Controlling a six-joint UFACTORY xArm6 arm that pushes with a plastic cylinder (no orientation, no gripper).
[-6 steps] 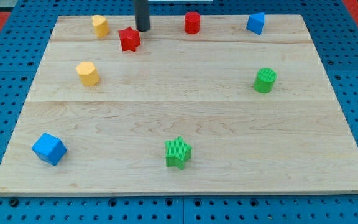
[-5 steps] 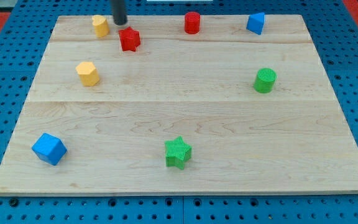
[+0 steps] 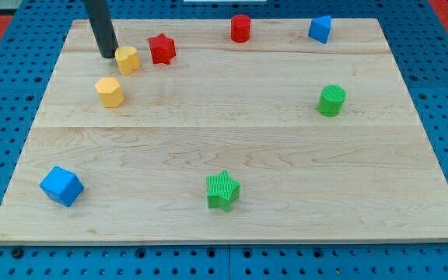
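My tip (image 3: 106,54) rests on the board near the view's top left, touching or almost touching the left side of a small yellow block (image 3: 127,59). A red star (image 3: 162,49) sits just right of that yellow block. A second yellow block, hexagonal (image 3: 110,92), lies below the tip, apart from it. The rod rises from the tip toward the view's top edge.
A red cylinder (image 3: 241,28) and a blue block (image 3: 320,29) stand along the top edge. A green cylinder (image 3: 332,100) is at the right, a green star (image 3: 222,190) at the bottom middle, a blue cube (image 3: 61,186) at the bottom left. The wooden board (image 3: 232,140) lies on a blue pegboard.
The tip has swept from right of the red star to the left of the upper yellow block. That yellow block has shifted down and slightly right, closer to the red star.
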